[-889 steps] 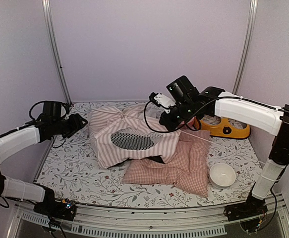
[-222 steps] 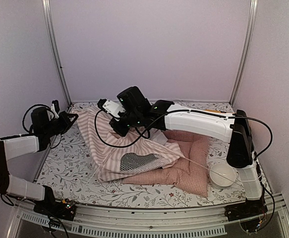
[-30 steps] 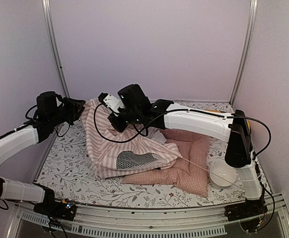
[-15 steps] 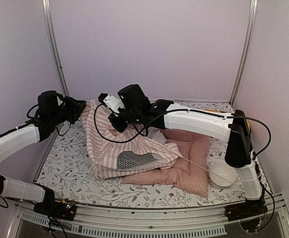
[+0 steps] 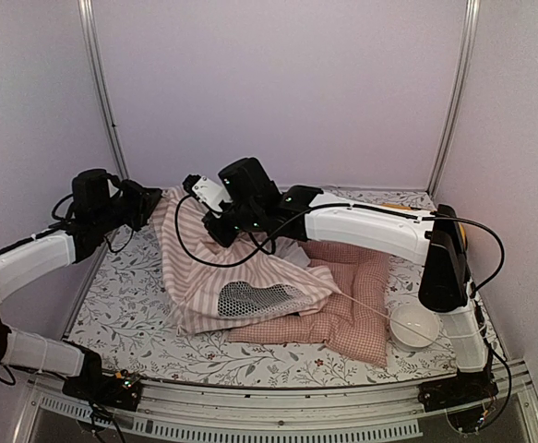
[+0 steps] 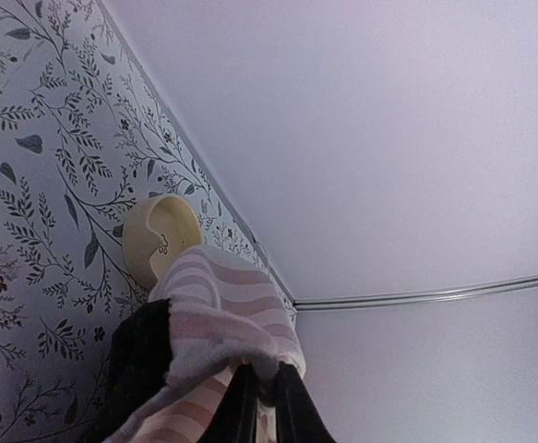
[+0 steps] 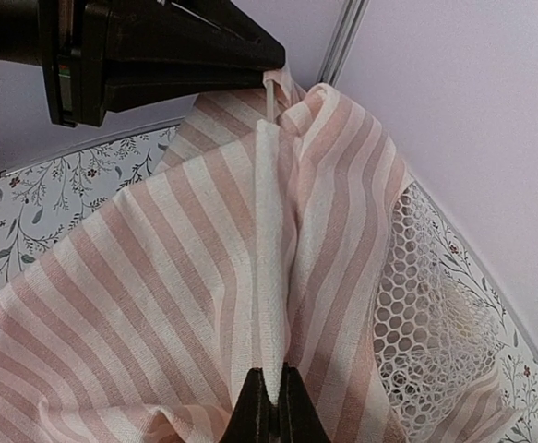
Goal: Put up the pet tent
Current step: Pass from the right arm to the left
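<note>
1. Plainly, the only mark that might be writing is a small dark squiggle on the pale yellow round thing (image 6: pixel 162 240) in my left wrist view. It is too small to read.
2. The pink-and-white striped fabric pet tent (image 5: pixel 204 268) lies left of centre on the leaf-and-flower printed table (image 5: pixel 121 305). It is slack and crumpled, and its far left part is lifted into a peak between my two claws.
3. Its oval black mesh window (image 5: pixel 255 297) faces up near the front of the heap. From my right wrist the mesh (image 7: pixel 425 305) shows as honeycomb netting to the right of the stripes.
4. A thin white pole (image 5: pixel 372 309) runs out of the fabric and across the pink checked square cushion (image 5: pixel 347 318) to the rim of the round white bowl (image 5: pixel 414 325).
5. The tent's right edge rests on that cushion.
6. My left claw (image 5: pixel 150 205) is almost closed, pinching the topmost bunch of striped cloth, which droops over its fingers (image 6: pixel 241 406).
7. My right claw (image 7: pixel 270 383) is narrow too, nipped on a white seam that runs up the stripes.
</note>
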Controlling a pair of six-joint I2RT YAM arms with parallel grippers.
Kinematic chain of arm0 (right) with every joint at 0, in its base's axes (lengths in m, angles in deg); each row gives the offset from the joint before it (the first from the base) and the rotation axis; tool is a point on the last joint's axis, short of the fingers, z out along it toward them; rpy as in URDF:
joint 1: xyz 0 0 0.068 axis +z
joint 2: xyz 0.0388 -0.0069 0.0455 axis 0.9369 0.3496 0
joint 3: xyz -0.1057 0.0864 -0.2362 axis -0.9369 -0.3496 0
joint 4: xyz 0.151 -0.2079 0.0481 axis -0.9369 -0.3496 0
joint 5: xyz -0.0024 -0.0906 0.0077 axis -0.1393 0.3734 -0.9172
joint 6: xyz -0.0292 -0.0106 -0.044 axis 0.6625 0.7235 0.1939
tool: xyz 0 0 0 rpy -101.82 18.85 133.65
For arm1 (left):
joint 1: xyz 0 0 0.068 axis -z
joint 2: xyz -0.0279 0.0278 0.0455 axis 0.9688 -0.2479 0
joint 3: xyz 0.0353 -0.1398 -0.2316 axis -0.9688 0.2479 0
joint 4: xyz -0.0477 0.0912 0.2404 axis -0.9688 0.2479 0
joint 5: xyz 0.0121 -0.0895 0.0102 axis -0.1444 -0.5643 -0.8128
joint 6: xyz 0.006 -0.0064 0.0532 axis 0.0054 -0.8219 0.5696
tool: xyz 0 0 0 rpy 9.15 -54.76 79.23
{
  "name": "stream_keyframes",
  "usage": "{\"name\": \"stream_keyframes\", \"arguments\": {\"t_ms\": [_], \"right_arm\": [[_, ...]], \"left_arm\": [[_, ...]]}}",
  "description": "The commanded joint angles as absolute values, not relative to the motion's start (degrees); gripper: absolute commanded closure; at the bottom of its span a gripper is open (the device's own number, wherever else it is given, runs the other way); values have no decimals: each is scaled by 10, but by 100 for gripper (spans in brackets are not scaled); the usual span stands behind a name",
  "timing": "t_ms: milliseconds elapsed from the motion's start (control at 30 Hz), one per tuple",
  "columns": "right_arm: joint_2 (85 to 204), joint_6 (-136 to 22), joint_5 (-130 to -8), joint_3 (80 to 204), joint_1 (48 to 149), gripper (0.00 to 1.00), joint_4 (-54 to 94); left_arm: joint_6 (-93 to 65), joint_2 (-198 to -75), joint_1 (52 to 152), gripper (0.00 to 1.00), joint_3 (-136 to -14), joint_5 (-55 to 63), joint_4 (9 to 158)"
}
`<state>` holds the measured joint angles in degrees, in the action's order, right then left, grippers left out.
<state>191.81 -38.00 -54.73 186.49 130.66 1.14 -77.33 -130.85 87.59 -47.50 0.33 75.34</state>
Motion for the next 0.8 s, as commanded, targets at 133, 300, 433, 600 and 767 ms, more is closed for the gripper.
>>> {"name": "stream_keyframes", "arguments": {"t_ms": [133, 300, 433, 600, 767], "right_arm": [[1922, -369, -546, 1884, 1312, 100, 37], [1927, -367, -546, 1889, 1313, 100, 33], [1925, -366, -545, 1889, 1313, 100, 29], [1915, -369, -542, 1887, 1313, 89, 17], [1901, -369, -533, 1858, 1312, 86, 5]], "left_arm": [[-757, -1316, 880, 88, -466, -27, 758], [-752, -1317, 880, 91, -466, -24, 759], [-745, -1322, 880, 100, -468, -17, 759], [-737, -1328, 861, 100, -469, 1, 763], [-726, -1340, 827, 100, -483, -13, 767]]}}
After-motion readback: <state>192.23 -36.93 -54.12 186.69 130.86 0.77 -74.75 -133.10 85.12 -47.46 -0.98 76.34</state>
